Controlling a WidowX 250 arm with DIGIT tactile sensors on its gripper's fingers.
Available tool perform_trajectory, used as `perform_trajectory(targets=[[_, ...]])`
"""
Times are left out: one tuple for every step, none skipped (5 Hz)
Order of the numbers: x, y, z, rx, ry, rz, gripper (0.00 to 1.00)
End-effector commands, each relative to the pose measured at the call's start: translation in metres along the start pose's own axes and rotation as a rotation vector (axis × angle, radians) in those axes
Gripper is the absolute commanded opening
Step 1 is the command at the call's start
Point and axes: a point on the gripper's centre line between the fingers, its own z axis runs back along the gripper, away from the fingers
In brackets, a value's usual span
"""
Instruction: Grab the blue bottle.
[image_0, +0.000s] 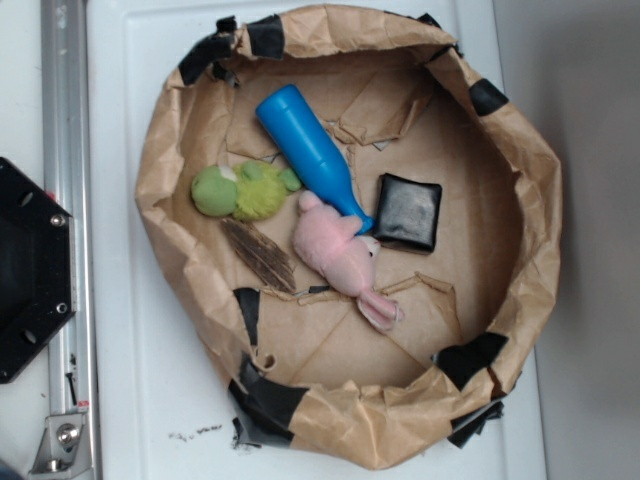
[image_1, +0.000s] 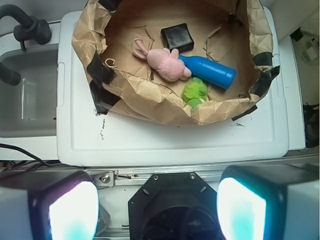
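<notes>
Bottle first: we see the blue bottle (image_0: 308, 152) (image_1: 209, 70) lying inside the brown paper bin (image_0: 520, 150) (image_1: 150, 95), its neck touching the pink plush toy (image_0: 335, 255) (image_1: 165, 62), a green plush (image_0: 240, 191) (image_1: 195, 92) beside. Our gripper (image_1: 157, 210) hovers well apart, fingers (image_1: 72, 210) spread wide, holding nothing.

In the wrist view the claw (image_1: 159, 210) is cut off by the lower edge, its fingers (image_1: 70, 207) blurred and glaring. The paper nest's wall (image_1: 165, 105) hides the lower part of the green plush toy (image_1: 195, 91). The pink plush toy (image_0: 335, 255) covers the blue bottle's (image_0: 305, 150) neck tip.
</notes>
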Motion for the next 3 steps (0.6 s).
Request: perform_trajectory(targets=[[0.000, 0.000, 0.000, 0.000, 0.000, 0.000, 1.00], [0.045, 0.045, -0.037, 0.200, -0.154, -0.252, 1.00], [0.084, 0.064, -0.054, 0.181, -0.042, -0.310, 1.00]])
